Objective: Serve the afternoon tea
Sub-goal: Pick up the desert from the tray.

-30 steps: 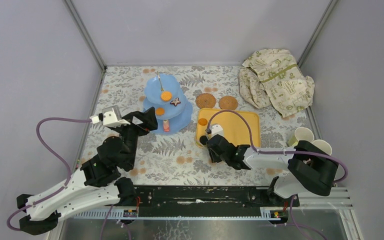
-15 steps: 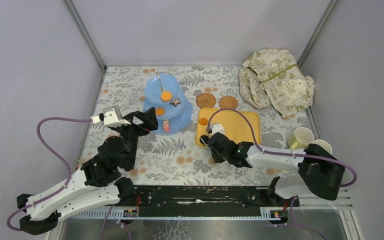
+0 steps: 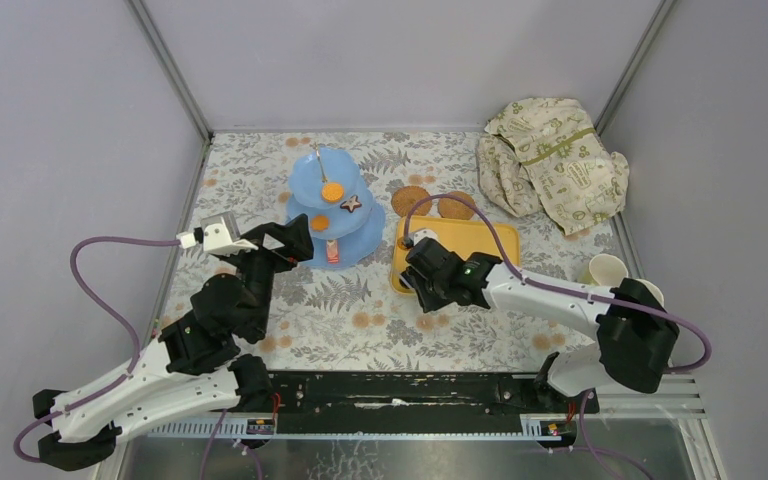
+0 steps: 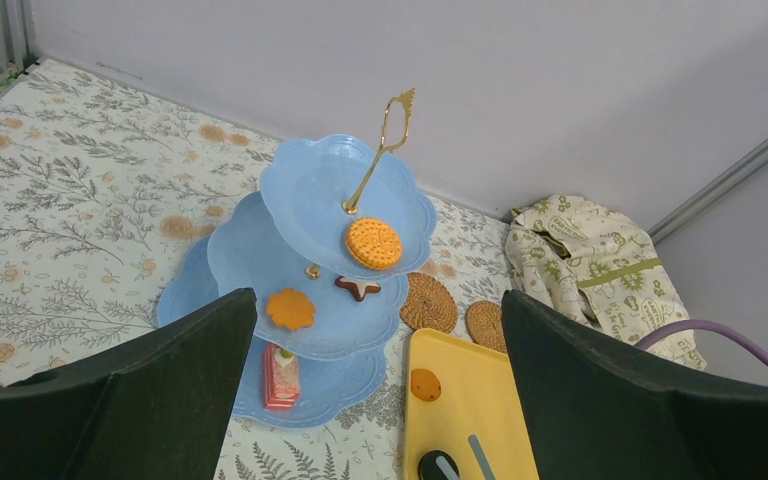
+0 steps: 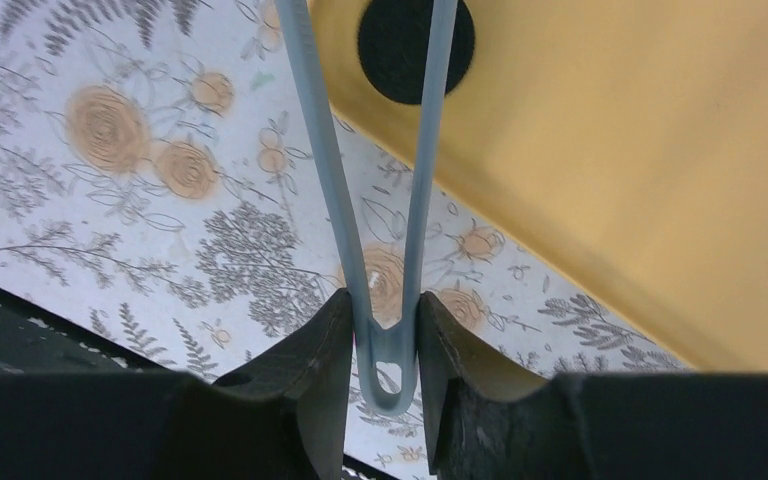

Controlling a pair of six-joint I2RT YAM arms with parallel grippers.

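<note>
- Light-blue plastic three-tier stand (image 3: 332, 212) stands upright on the floral-printed desk (image 3: 340, 300), left of centre, with a gold handle (image 4: 385, 140) rising from its top tier.
- Its top tier carries a round orange biscuit (image 4: 373, 243). The middle tier holds an orange flower-shaped biscuit (image 4: 290, 308) and a brown star-shaped pastry (image 4: 358, 288), and the bottom tier a pink-and-red cake slice (image 4: 280, 375).
- Two round woven coasters (image 4: 428, 302) (image 4: 484, 325) lie side by side just right of the stand, at the far edge of the yellow tray (image 3: 480, 245).
- On the tray sit a small orange biscuit (image 4: 424, 384) near its far left corner and a black disc (image 5: 415, 40) closer to the near edge.
- The right fingers (image 5: 300, 370) are clamped on the bent end of the grey-blue tongs (image 5: 380, 200). The tongs' two arms reach from above the desk over the tray's edge and cross the black disc; whether they touch it I cannot tell.
- The left fingers (image 4: 160, 390) are spread wide and empty, hovering just beside the stand on its near left side and facing it.
- A pale cup (image 3: 605, 270) stands at the desk's right edge. A second cup (image 3: 648, 292) beside it is mostly hidden behind the right arm.
- A cream cloth with green print (image 3: 552, 165) lies bunched in the far right corner.
</note>
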